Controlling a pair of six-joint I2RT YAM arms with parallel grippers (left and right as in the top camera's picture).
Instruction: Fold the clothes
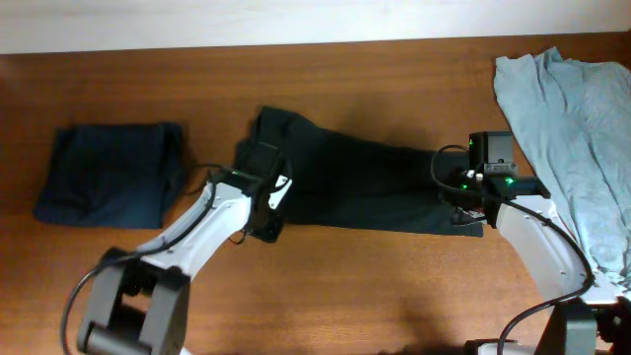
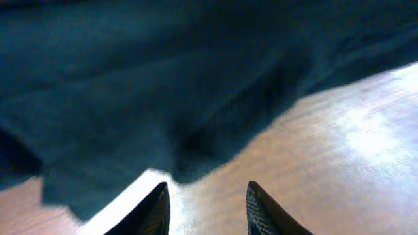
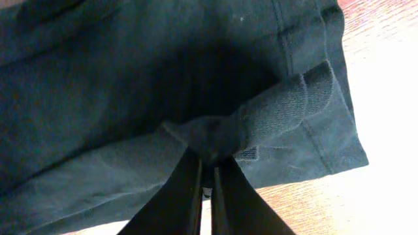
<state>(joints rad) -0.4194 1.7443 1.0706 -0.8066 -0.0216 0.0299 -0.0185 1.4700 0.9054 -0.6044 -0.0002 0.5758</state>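
Note:
The clothes in hand are a black T-shirt (image 1: 365, 182), lying as a long band across the middle of the table. My right gripper (image 3: 209, 158) is shut on a bunched fold of the shirt's hem (image 3: 287, 108) at its right end (image 1: 459, 204). My left gripper (image 2: 207, 187) is open just off the shirt's left end (image 1: 270, 202). Only bare wood shows between its fingertips (image 2: 161, 190), and the dark cloth (image 2: 163, 98) lies just ahead of them.
A folded dark garment (image 1: 108, 173) lies at the left of the table (image 1: 375, 286). A light blue-grey garment (image 1: 582, 138) is heaped at the right edge, close behind my right arm. The pale back edge (image 1: 296, 20) runs along the top.

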